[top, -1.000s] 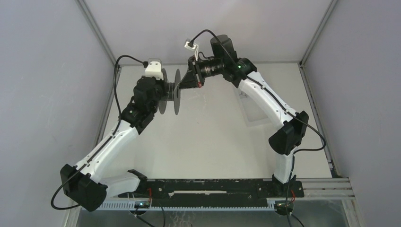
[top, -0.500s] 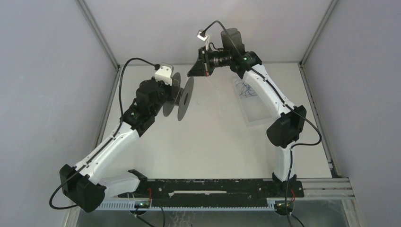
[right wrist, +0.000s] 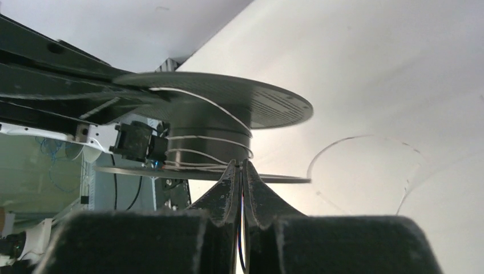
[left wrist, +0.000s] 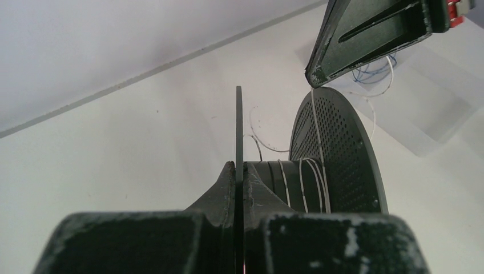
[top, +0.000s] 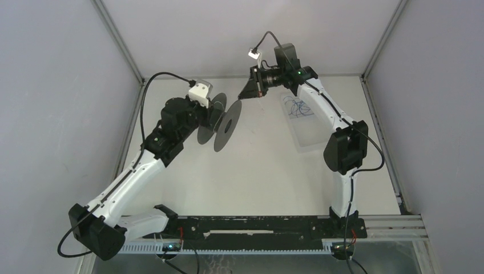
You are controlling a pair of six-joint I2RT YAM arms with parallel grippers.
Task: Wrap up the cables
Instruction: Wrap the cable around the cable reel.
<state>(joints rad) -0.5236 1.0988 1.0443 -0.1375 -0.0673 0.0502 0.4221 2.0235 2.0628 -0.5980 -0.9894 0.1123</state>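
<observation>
My left gripper point(top: 208, 113) point(left wrist: 239, 169) is shut on the near thin flange of a black spool point(top: 220, 122) point(left wrist: 337, 148) and holds it in the air over the back of the table. The cables show as a thin whitish cord point(left wrist: 319, 171) point(right wrist: 200, 140) with a few turns round the hub. One strand rises from the hub past the perforated flange to my right gripper point(top: 242, 97) point(right wrist: 240, 164), which is shut on the cord just right of the spool. More cord lies in a loose loop point(right wrist: 354, 140) on the table below.
A clear shallow tray point(top: 311, 134) point(left wrist: 434, 114) sits at the back right under the right arm, with a tangle of blue wire point(top: 297, 107) point(left wrist: 371, 71) in it. Grey walls close in the table on three sides.
Both arms have swung to the right. The spool moved right with my left gripper, and my right gripper drew back and right, and more of the blue wire in the tray now shows.
</observation>
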